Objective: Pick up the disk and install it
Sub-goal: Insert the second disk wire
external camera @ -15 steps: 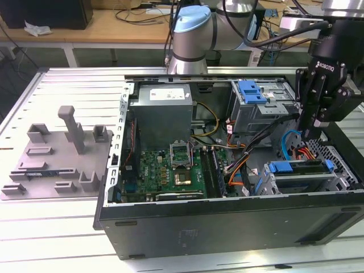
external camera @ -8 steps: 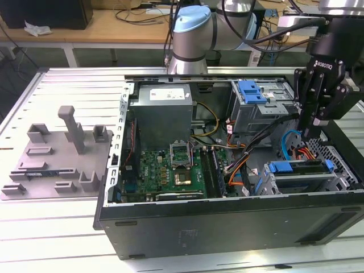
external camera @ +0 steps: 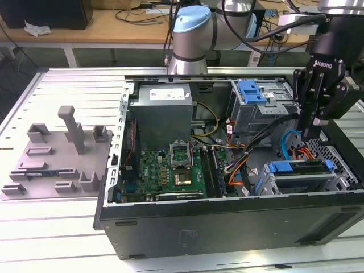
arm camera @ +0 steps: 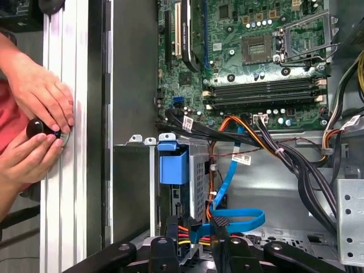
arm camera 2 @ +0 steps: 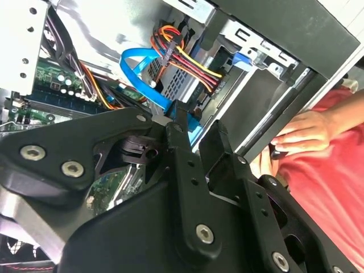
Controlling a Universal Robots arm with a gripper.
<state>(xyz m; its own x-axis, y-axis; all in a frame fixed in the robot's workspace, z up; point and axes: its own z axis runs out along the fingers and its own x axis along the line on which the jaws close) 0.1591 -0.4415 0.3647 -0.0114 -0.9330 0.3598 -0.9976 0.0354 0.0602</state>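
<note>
Disk (external camera: 296,168) sitting in the grey drive cage (external camera: 335,165) at the open computer case's (external camera: 227,227) corner, on the exterior view's right, blue carrier end (arm camera: 173,165) showing in the first wrist view. Claw (external camera: 314,128) hanging just above it, fingers (arm camera: 161,250) parted, gripping nothing. Blue cable (arm camera: 239,219) looped close under the fingertips. Person's hand (arm camera: 40,94) resting on the surface beside the case.

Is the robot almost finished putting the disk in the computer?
Nearly, it seems. The silver hard drive in its blue plastic carrier already sits in the grey metal drive cage. The black gripper hovers above it, open and empty. I cannot tell if the drive is fully seated.
</note>
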